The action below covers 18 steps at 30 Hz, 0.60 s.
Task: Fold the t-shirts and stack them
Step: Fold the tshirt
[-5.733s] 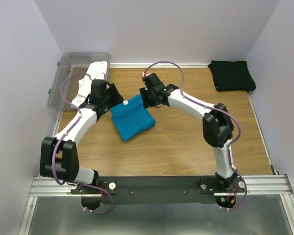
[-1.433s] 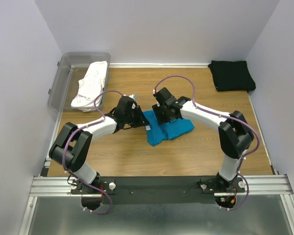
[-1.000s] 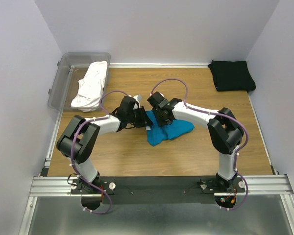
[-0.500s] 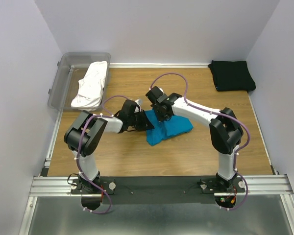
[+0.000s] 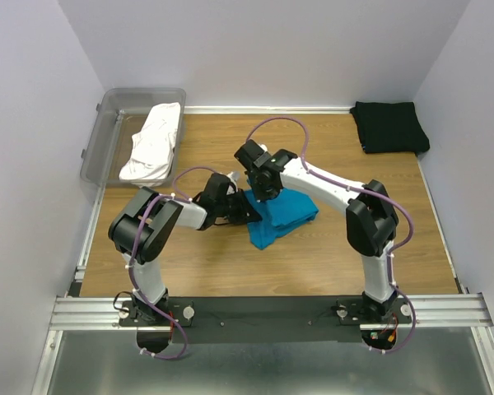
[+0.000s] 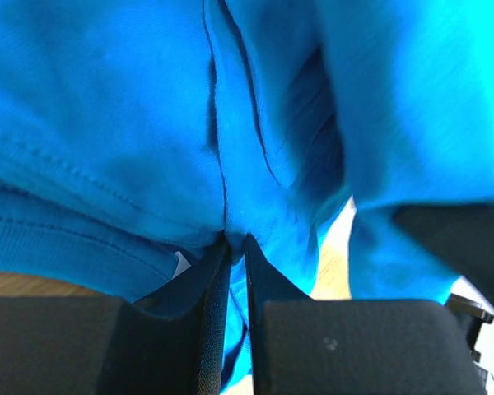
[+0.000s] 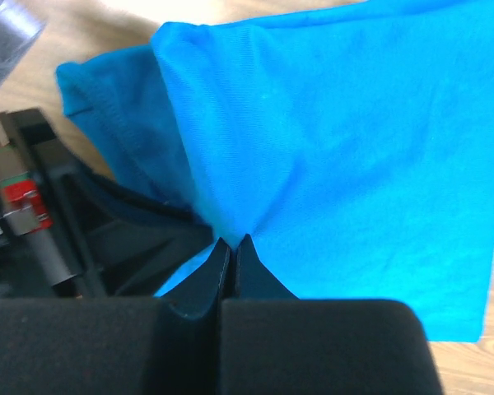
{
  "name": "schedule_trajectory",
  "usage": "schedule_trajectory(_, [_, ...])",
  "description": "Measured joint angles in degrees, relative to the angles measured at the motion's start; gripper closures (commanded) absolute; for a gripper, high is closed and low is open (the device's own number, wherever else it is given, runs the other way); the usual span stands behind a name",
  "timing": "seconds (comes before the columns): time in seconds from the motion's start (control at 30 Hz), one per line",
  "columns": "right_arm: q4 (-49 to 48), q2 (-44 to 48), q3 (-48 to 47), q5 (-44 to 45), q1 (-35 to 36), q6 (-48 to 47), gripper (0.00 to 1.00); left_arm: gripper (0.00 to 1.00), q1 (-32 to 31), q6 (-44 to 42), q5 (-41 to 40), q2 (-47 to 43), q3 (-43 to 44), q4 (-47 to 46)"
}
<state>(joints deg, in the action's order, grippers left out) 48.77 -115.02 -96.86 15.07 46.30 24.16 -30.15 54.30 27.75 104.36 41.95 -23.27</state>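
Left claw (image 6: 235, 243): jaws drawn almost together on a thin fold of the teal-blue t-shirt (image 5: 286, 212). In the left wrist view the cloth puckers straight into the tips. Right claw (image 7: 232, 245): closed tight on a pinch of the same shirt, with creases fanning out from its tips in the right wrist view.

Position: we find the teal-blue t-shirt partly folded at the centre of the top view, on the wooden table (image 5: 230, 263). Both claws hold it at its upper-left edge, just beside each other. The black t-shirt (image 5: 389, 126) lies folded in the upper right corner, well apart. The white t-shirt (image 5: 154, 141) lies unfolded at the upper left, inside the clear tub (image 5: 99, 140).

Step in hand (our reading): a fold of the teal-blue t-shirt, with the gripped edge to be carried across the rest of it.

Notes for doing it well:
- We would lift both claws together at equal height so the edge comes up level.
- The grips sit very close, so we expect the edge outside them to sag. A low carry should keep it from dragging and rumpling the lower layers.
- The left wrist view shows several layers near the tips. We cannot tell how many are actually pinched. If too many, the whole bundle may shift rather than fold.
- We would let go only once the edge rests flat and flush.
- The wrists are crowded together, so contact between them is a risk.

Left to do: stacking, and the white t-shirt.
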Motion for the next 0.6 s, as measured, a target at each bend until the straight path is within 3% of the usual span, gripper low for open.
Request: schedule_trajectory(0.6, [1.05, -1.44, -1.14, -5.49, 3.61, 7.48, 0.99, 0.75, -0.26, 2.54, -0.11, -1.31, -3.32, -3.34])
